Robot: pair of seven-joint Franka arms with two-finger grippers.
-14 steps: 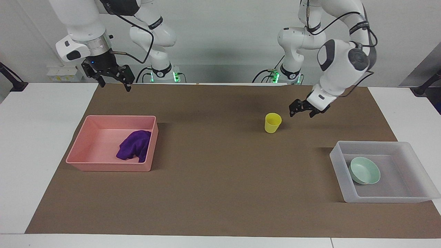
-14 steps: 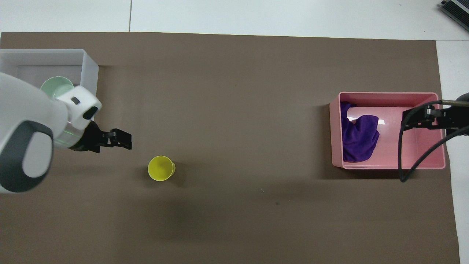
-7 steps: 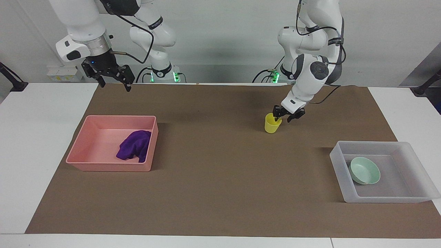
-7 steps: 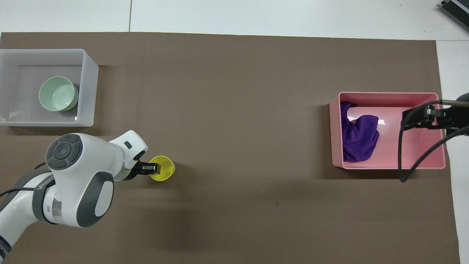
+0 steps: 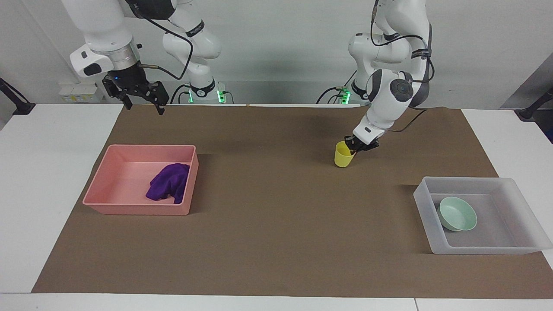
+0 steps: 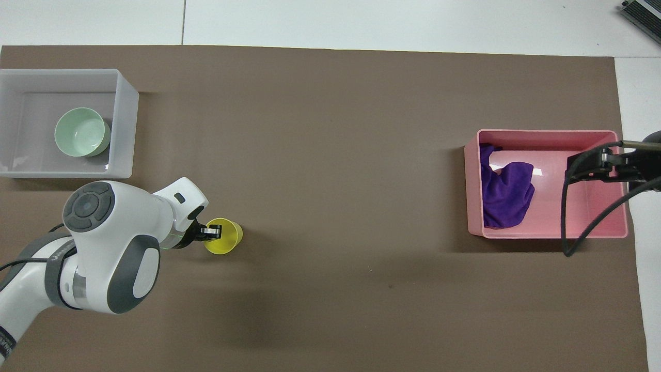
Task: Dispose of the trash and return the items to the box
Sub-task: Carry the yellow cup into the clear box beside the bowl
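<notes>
Left gripper [image 5: 355, 146] closed on the rim of the small yellow plastic cup [image 5: 344, 156], cup tilted slightly, seemingly just leaving the brown mat [image 5: 268, 242]. Cup sits nearer the robots than the translucent greyish-white plastic tub [image 5: 422, 199], which holds the pale mint-green round bowl [image 5: 457, 214]. Judgement: lift straight up, keep the pinch firm, clear the tub wall, lower beside the bowl. Purple fuzzy cloth [image 5: 169, 183] lies in the pink tub [image 5: 137, 208]. Right gripper [image 5: 140, 98] waits, fingers spread, empty.

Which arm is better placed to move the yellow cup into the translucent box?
Left. Its pincer already grips the yellow cup by the rim, at the translucent box's end of the table. The right pincer waits over the mat's edge, near the pink tub.
</notes>
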